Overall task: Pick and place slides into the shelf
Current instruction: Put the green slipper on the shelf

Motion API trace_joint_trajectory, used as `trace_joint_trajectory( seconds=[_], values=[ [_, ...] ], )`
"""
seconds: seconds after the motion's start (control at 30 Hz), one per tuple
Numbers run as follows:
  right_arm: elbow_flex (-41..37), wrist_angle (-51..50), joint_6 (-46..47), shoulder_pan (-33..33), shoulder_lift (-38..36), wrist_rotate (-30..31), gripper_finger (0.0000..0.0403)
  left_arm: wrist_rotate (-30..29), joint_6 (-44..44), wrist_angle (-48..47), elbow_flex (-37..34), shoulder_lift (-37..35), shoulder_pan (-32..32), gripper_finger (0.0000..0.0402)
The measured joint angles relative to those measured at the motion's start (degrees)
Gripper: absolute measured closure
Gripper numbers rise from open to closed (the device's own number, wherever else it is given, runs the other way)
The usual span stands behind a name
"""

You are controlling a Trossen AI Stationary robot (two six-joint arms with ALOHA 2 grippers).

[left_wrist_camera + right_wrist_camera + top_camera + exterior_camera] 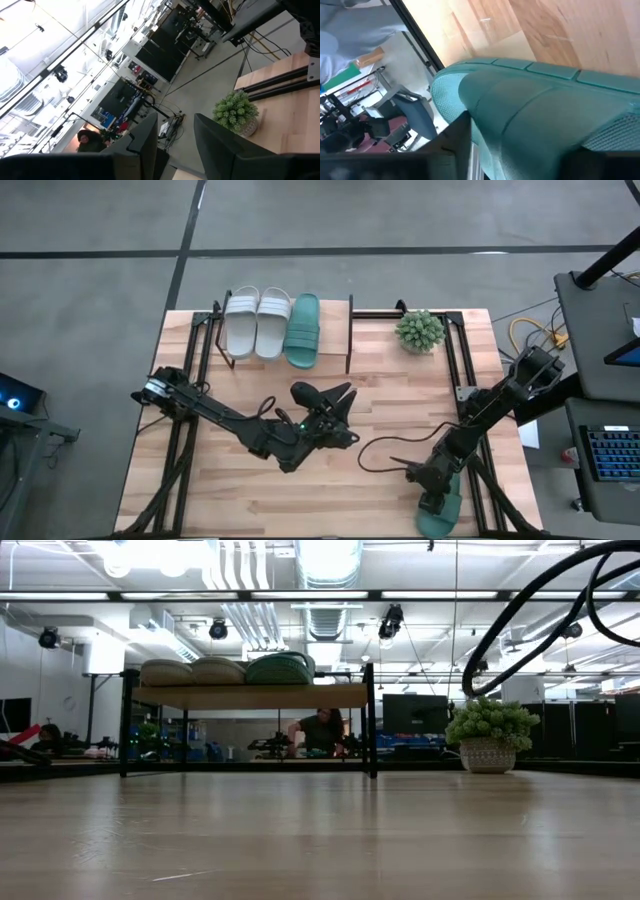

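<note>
The shelf [330, 310] stands at the far edge of the tabletop [400, 410] and carries three slides side by side: two pale grey-white slides [257, 322] and one teal slide [302, 330]. The fourth teal slide [440, 515] lies at the near right corner, where the right gripper [432, 502] is closing its fingers on its strap. The left gripper [340, 395] hovers mid-table, fingers slightly apart, holding nothing. A potted plant [420, 330] sits just right of the shelf

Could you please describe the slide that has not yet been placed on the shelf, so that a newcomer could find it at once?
Start at the wooden table and go to its near right corner, far from the shelf at the back edge. There a teal slide lies under the right gripper. It is the only slide off the shelf; two pale ones and another teal one sit on top.
</note>
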Motion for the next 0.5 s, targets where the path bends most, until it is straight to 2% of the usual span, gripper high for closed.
trace_joint_trajectory(
  seconds=[0.23, 0.5],
  values=[
    [-0.11, 0.0, -0.48, 0.02, 0.03, 0.08, 0.0382, -0.42, -0.02, 0.0, 0.0, 0.0, -0.25, 0.0289],
    [-0.11, 0.01, -0.48, 0.02, 0.05, 0.27, 0.039, -1.26, -0.02, 0.0, 0.0, 0.0, -0.64, 0.0289]
  ],
)
